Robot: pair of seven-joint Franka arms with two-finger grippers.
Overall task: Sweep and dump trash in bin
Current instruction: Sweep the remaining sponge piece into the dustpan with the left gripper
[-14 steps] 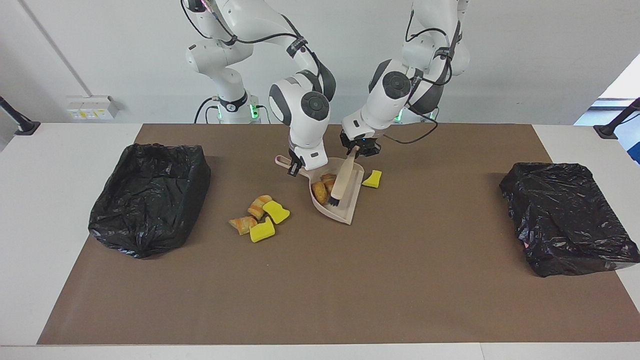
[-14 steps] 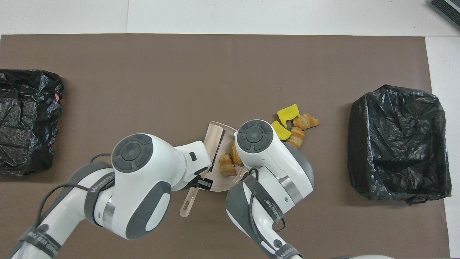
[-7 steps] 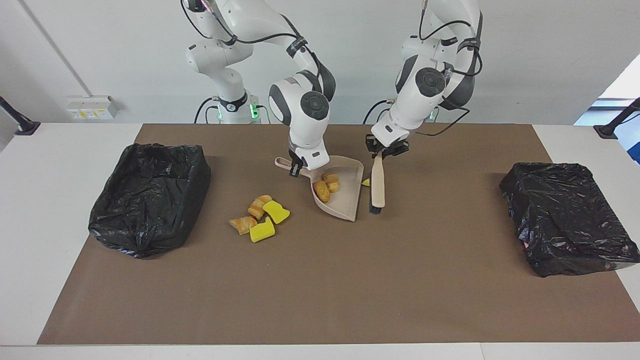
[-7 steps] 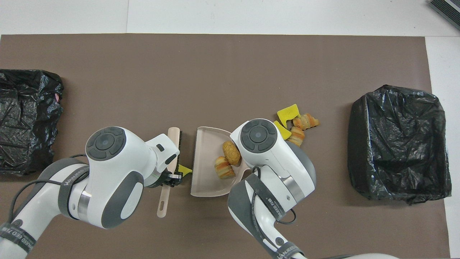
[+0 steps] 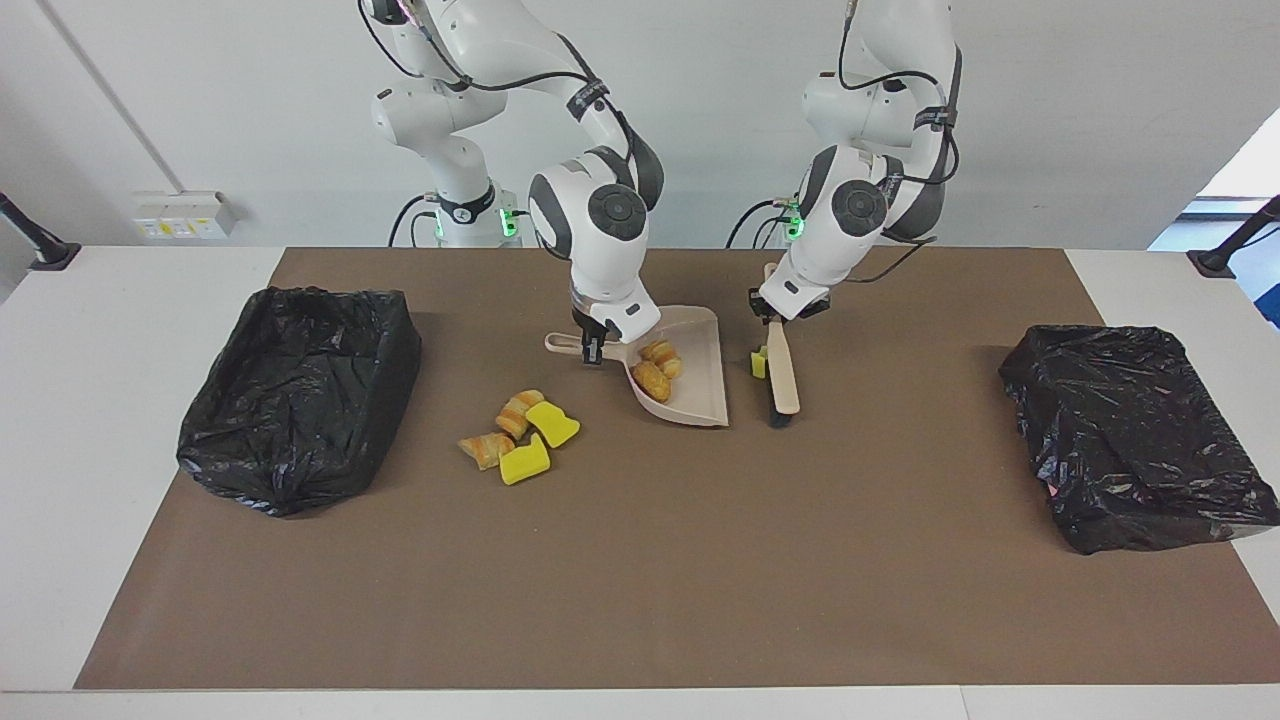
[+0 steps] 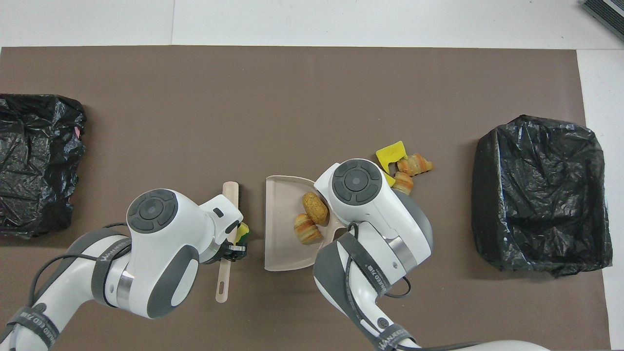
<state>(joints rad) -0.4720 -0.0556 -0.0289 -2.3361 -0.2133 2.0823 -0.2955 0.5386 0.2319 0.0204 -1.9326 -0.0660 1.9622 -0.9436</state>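
1. A bin (image 5: 300,395), lined with a black bag, sits on the brown mat (image 5: 640,580) well apart from the dustpan, at the right arm's end of the table.
2. 4 pieces of trash (image 5: 518,432) lie in a loose cluster on the mat, between this bin and the dustpan. They are near the dustpan and a little farther from the robots than its handle. 2 are yellow sponge bits and 2 are tan-orange lumps, and some of them touch.
3. The right gripper (image 5: 590,350) is pinched on the dustpan's handle, fingers pointing down.
4. The dustpan (image 5: 700,395) is beige, and its open lip points toward the brush. I cannot tell whether the lip touches the mat.
5. 2 bread lumps (image 5: 656,372) lie inside the dustpan, touching each other, toward the handle end.
6. 1 yellow bit (image 5: 759,362) lies between the dustpan and the brush. It touches the brush and is clear of the dustpan.
7. The brush (image 5: 783,380) lies just beside the dustpan and roughly parallel to its lip, on the side toward the left arm's end. Its dark bristles are at the end away from the robots.
8. The left gripper (image 5: 772,318) is clamped on the brush's handle, just above the yellow bit.
9. The other bin (image 5: 1135,435), also bagged in black, sits well apart from the dustpan at the left arm's end.
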